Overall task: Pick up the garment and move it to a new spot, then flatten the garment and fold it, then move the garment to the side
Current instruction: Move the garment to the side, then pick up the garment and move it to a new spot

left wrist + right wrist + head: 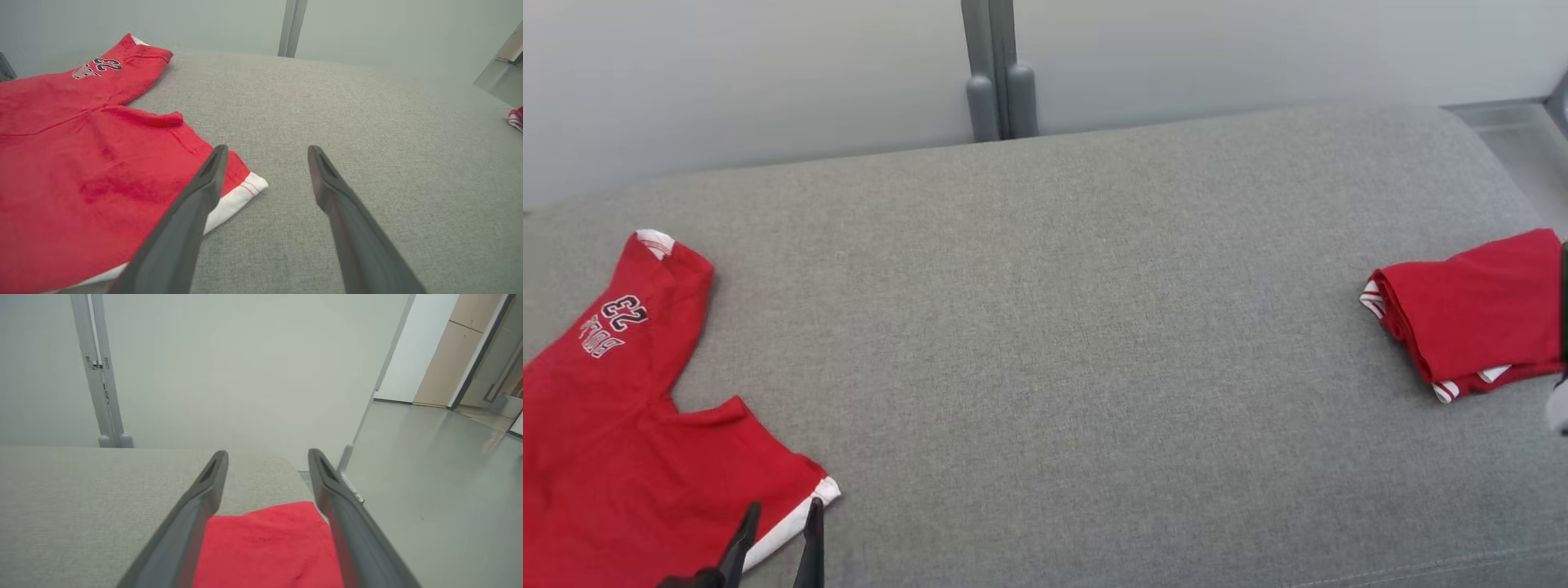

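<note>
- Two long fingers of the left gripper (784,506) stand apart, released and holding nothing. They are nearest to us and well left of the grey post (1001,82), with their tips over the white hem band (796,523) of a spread jersey (621,425).
- That jersey lies opened out on the grey fabric-covered tabletop (1045,327), left of the post and much nearer than it.
- Well right of the post, the folded garment (1470,310) sits as a compact red bundle by the tabletop's edge.
- The right gripper (267,453) hangs over the bundle with its fingers spread wide, released. They do not touch the cloth.
- We judge the last step to be in hand: the garment is folded and set to the side.
- The next move, as we see it, calls for the right arm to draw back, already well clear of the fold.
- If the jersey is next, the left gripper needs to close on the hem corner beneath it.
- On the jersey's part closest to the post we read the number "23" (625,310) in black with a white outline, upside down to us.
- The small word (600,341) beside it is too fine for us to read. We find no brand label on either garment.
</note>
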Controlling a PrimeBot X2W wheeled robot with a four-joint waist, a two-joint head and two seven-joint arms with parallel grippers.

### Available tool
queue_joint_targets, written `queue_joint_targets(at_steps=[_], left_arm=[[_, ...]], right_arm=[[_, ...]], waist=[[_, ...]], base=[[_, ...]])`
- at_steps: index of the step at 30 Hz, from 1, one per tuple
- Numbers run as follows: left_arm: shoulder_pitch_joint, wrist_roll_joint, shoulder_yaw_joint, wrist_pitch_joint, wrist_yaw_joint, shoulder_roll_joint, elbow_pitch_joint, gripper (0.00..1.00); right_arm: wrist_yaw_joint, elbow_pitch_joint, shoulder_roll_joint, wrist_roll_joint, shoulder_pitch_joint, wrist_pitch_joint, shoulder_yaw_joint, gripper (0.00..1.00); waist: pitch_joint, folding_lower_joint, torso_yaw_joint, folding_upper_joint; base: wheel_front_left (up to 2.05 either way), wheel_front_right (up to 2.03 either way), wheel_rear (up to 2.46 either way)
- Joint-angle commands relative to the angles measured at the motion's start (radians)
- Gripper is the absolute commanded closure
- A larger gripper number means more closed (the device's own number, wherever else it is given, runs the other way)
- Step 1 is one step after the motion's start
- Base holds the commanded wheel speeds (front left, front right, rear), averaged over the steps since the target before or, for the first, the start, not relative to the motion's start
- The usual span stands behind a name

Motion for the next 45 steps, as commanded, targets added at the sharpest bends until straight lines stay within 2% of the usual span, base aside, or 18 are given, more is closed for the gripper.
queue_joint_targets(at_steps=[1, 3, 5, 10, 14, 19, 23, 39, 45], left_arm=[[0.015, 0.009, 0.006, -0.003, 0.004, 0.004, -0.003, 0.00], [0.023, 0.006, 0.022, -0.002, 0.004, -0.002, -0.003, 0.00], [0.028, 0.011, 0.027, -0.002, 0.004, -0.004, 0.004, 0.00], [0.019, 0.018, 0.029, -0.002, 0.002, -0.007, 0.021, 0.00], [0.004, 0.012, 0.003, -0.003, 0.002, -0.002, 0.020, 0.00], [0.013, -0.005, -0.017, -0.003, 0.002, -0.006, 0.013, 0.00], [0.019, -0.009, -0.022, -0.003, 0.002, -0.013, 0.008, 0.00], [0.009, -0.009, -0.038, -0.003, 0.001, -0.010, 0.010, 0.00], [0.005, -0.001, -0.029, -0.002, 0.001, -0.006, 0.007, 0.00]], right_arm=[[-0.001, -0.022, 0.022, -0.011, 0.038, -0.002, -0.006, 0.00], [-0.001, -0.103, 0.084, -0.005, 0.125, -0.002, -0.035, 0.00], [-0.002, -0.166, 0.118, -0.040, 0.194, -0.002, -0.051, 0.00], [-0.002, -0.273, 0.247, -0.117, 0.320, -0.003, -0.088, 0.00], [-0.001, -0.321, 0.332, -0.210, 0.385, -0.003, -0.078, 0.00], [-0.001, -0.327, 0.401, -0.277, 0.439, -0.003, -0.077, 0.00], [-0.001, -0.325, 0.427, -0.308, 0.468, -0.003, -0.060, 0.00], [-0.001, -0.296, 0.451, -0.326, 0.490, -0.002, -0.017, 0.00], [-0.001, -0.290, 0.455, -0.322, 0.491, -0.002, 0.008, 0.00]], waist=[[-0.066, 0.0001, 0.054, 0.0000], [-0.073, 0.0001, 0.064, 0.0000], [-0.077, 0.0001, 0.074, 0.0000], [-0.088, 0.0001, 0.096, 0.0000], [-0.090, 0.0001, 0.108, 0.0000], [-0.102, 0.0001, 0.110, 0.0000], [-0.114, 0.0001, 0.109, 0.0000], [-0.130, 0.0001, 0.115, 0.0000], [-0.138, 0.0001, 0.192, 0.0000]], base=[[0.00, 0.00, 0.00], [0.00, 0.00, 0.00], [0.00, 0.00, 0.00], [0.00, 0.00, 0.00], [0.00, 0.00, 0.00], [0.00, 0.00, 0.00], [0.00, 0.00, 0.00], [0.00, 0.00, 0.00], [0.00, 0.00, 0.00]])
